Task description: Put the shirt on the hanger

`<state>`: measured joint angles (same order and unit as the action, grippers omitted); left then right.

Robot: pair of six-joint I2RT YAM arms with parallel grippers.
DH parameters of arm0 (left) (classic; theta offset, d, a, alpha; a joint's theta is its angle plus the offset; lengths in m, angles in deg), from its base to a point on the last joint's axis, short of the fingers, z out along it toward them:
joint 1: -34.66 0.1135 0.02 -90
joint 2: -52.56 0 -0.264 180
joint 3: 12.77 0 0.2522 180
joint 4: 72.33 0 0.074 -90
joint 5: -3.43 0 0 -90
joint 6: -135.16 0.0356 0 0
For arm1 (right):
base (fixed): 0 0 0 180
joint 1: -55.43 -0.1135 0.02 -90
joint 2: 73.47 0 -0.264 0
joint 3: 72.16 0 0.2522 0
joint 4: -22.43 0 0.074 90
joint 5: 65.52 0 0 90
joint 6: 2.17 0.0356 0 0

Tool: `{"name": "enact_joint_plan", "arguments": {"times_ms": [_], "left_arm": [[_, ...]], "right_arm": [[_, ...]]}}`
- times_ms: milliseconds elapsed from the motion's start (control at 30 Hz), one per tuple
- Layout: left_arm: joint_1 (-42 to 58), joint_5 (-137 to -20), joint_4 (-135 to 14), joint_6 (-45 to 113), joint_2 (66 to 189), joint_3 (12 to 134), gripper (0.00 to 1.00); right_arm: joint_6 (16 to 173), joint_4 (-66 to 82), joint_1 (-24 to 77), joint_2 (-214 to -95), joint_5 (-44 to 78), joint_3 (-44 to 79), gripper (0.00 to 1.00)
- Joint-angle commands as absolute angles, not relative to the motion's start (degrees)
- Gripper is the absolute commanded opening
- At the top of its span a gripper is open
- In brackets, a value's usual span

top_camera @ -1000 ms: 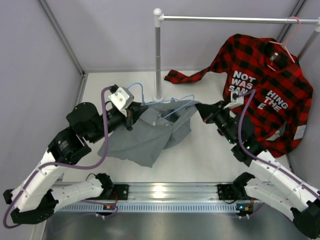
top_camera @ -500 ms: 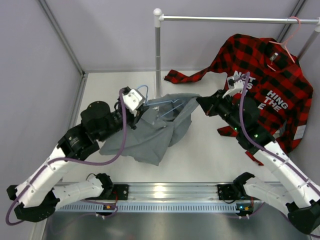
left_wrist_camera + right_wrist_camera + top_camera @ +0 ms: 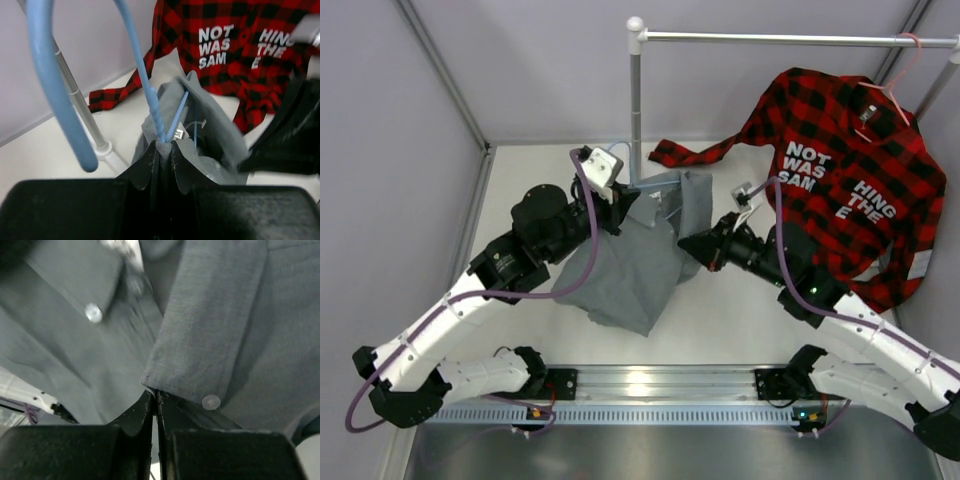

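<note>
The light-blue wire hanger (image 3: 642, 184) is inside the neck of the grey-green shirt (image 3: 630, 265), which hangs from it in a narrow drape onto the table. My left gripper (image 3: 620, 207) is shut on the hanger's twisted neck (image 3: 158, 119), with a bit of the shirt's collar cloth pinched in; the hook (image 3: 50, 85) curves up at the left of the left wrist view. My right gripper (image 3: 688, 246) is shut on the shirt's buttoned collar tip (image 3: 200, 355) at the shirt's right side; its fingertips (image 3: 148, 407) meet under the collar's edge beside a button (image 3: 211, 401).
The white rack pole (image 3: 636, 110) stands just behind the hanger, and its bar (image 3: 790, 38) runs to the right. A red-and-black plaid shirt (image 3: 850, 190) hangs on a pink hanger (image 3: 892, 95) at the right. Grey walls close the left and back.
My left arm has carried the hanger and shirt farther back, close to the pole. My right gripper has come left and toward the front. The shirt now drapes narrower.
</note>
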<state>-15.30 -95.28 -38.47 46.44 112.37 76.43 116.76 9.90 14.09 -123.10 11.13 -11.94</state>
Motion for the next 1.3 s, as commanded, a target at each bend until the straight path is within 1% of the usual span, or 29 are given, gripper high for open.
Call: {"name": "enact_joint_plan", "arguments": {"times_ms": [0,33,67,100,133,167,200,233,300,333,400,433,467,500,533,600,633,733,767,833,967,1000,1033,1067,1100,1133,1200,1267], "left_arm": [[-14.30,-100.28,-52.41,39.99,114.25,78.77,0.00],[-13.69,-98.80,-52.76,39.36,114.78,78.77,0.00],[-12.90,-96.61,-53.98,38.66,115.22,78.43,0.00],[-11.15,-93.80,-54.52,37.44,115.40,77.64,0.00],[-10.44,-86.90,-55.31,37.42,115.40,76.67,0.00],[-9.82,-82.57,-56.53,37.86,114.70,75.45,0.00],[-9.03,-79.13,-58.03,39.69,114.17,72.65,0.00],[-8.85,-72.22,-59.95,41.01,113.65,71.32,0.00],[-8.76,-67.26,-60.94,44.61,112.50,67.81,0.00],[-8.67,-63.14,-60.59,46.63,112.32,67.01,0.00],[-8.67,-57.33,-59.45,49.90,113.28,66.38,0.00],[-8.67,-53.99,-58.84,50.34,113.90,66.47,0.00],[-8.67,-46.39,-58.83,50.43,114.77,66.64,0.00],[-8.67,-42.05,-58.83,50.34,116.44,67.25,0.00],[-8.76,-34.96,-58.83,50.08,117.32,67.70,0.00],[-9.20,-29.55,-58.83,49.38,118.82,68.75,0.00],[-9.46,-27.87,-58.83,49.20,119.87,68.93,0.00],[-10.69,-21.98,-58.83,49.64,120.93,69.19,0.00],[-10.87,-21.18,-58.83,49.55,121.02,69.19,0.00],[-11.22,-19.68,-58.83,49.47,121.20,69.19,0.00],[-11.22,-20.47,-58.83,49.12,120.76,68.93,0.00],[-11.22,-20.21,-58.83,48.94,120.85,69.02,0.00],[-11.22,-19.43,-58.83,48.85,120.76,69.02,0.00],[-11.22,-19.33,-58.83,48.41,120.76,68.84,0.00],[-11.22,-19.16,-58.83,48.24,120.85,68.93,0.00],[-11.22,-18.63,-58.48,48.06,120.85,69.02,0.00],[-11.22,-18.80,-56.46,48.41,121.20,69.72,0.00],[-11.22,-20.03,-55.32,48.67,121.29,70.34,0.00]], "right_arm": [[121.12,16.29,10.26,-121.64,18.67,-17.95,0.00],[121.84,16.75,10.35,-120.68,19.11,-20.58,0.00],[122.11,16.67,10.69,-120.15,19.20,-21.21,0.03],[121.15,15.36,10.78,-119.36,18.59,-21.57,0.25],[120.45,13.69,11.05,-116.92,18.06,-21.39,0.37],[119.66,11.24,11.48,-115.24,18.41,-21.05,0.44],[118.08,8.69,11.66,-113.13,19.02,-20.52,0.56],[116.94,1.45,11.93,-108.15,19.90,-19.12,0.59],[113.17,-5.80,12.28,-102.86,21.92,-17.01,0.62],[111.58,-13.06,12.28,-98.83,22.10,-13.87,0.62],[106.33,-19.69,12.37,-97.21,21.93,-9.55,0.62],[104.38,-22.85,12.28,-97.99,21.75,-4.48,0.62],[102.70,-27.84,12.28,-99.04,20.45,-1.73,0.62],[99.73,-29.37,12.28,-101.92,19.13,0.47,0.63],[98.57,-30.78,12.28,-103.69,15.81,4.49,0.64],[95.76,-30.71,12.37,-109.03,10.97,7.77,0.66],[94.79,-30.53,12.28,-110.98,5.37,10.57,0.65],[91.88,-28.34,12.37,-117.32,-3.10,14.36,0.66],[91.35,-27.12,12.28,-118.46,-8.26,14.81,0.66],[91.00,-23.07,12.19,-121.36,-13.38,15.61,0.65],[92.49,-16.75,12.28,-124.71,-17.36,14.65,0.58],[93.19,-15.34,12.19,-124.80,-17.62,14.03,0.48],[93.72,-11.32,12.19,-124.54,-17.89,12.11,0.42],[95.29,-9.20,12.19,-124.10,-17.71,11.05,0.24],[96.09,-6.65,12.19,-123.23,-17.80,9.91,0.16],[96.70,-2.80,12.19,-122.87,-18.15,8.16,0.12],[98.02,0.13,12.19,-122.08,-18.59,6.91,0.08],[98.47,1.98,12.10,-121.73,-19.03,6.12,0.01]]}}
